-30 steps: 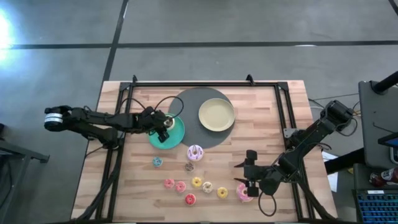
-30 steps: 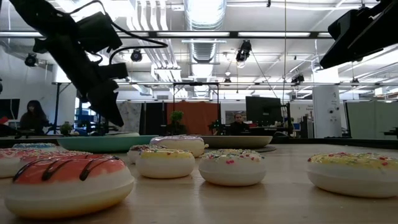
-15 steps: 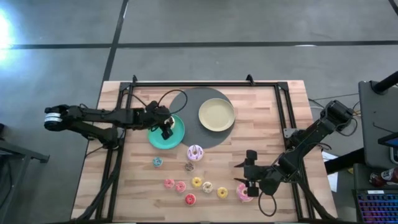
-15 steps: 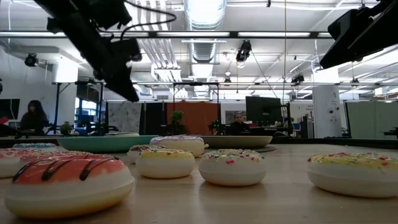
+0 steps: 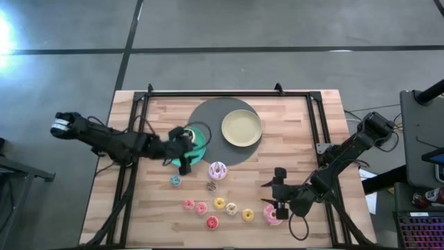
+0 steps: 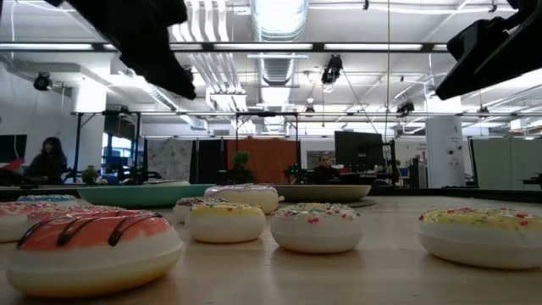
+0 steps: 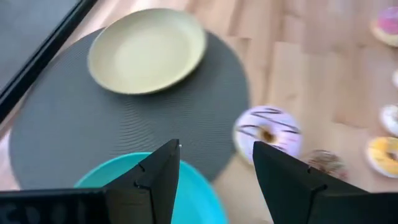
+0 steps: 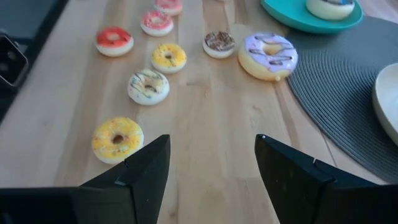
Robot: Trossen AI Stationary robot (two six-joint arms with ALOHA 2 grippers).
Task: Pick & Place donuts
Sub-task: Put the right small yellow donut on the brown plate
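Wooden table (image 5: 305, 132) fills the middle of the high view, with a black frame along its edges. On it lies a dark grey round mat (image 5: 208, 118), and on the mat sits a pale-yellow plate (image 5: 241, 128). A teal plate (image 5: 201, 147) lies half on the mat's left edge; the left arm covers most of it in the high view, and in the left wrist view only 1 arc of it shows.

The left gripper (image 5: 182, 154) hangs over the teal plate's near edge. Its 2 fingers (image 7: 155, 177) stand apart with nothing between them. The right gripper (image 5: 276, 196) waits near the table's front right corner, just beside a large pink donut (image 5: 272, 215) that it partly hides. Its fingers (image 8: 140, 171) are also spread and empty.

The donuts lie on the bare wood in front of the plates. The white-lilac donut (image 5: 218, 170) is largest here and sits just off the mat's edge, with a small brown donut (image 5: 211, 185) near it. A small one with pale blue look (image 5: 175, 180) lies further left. In front of these lies a loose row: 2 pink (image 5: 188, 204), yellow (image 5: 219, 203), whitish (image 5: 232, 208), yellow (image 5: 248, 214), and 1 red donut (image 5: 211, 222) nearest the front edge. 1 pale donut (image 8: 331, 6) sits on the teal plate, cut off by the right wrist picture's edge.

In the low view, a pink and a yellow donut are cut off at the sides. I can read no writing anywhere.
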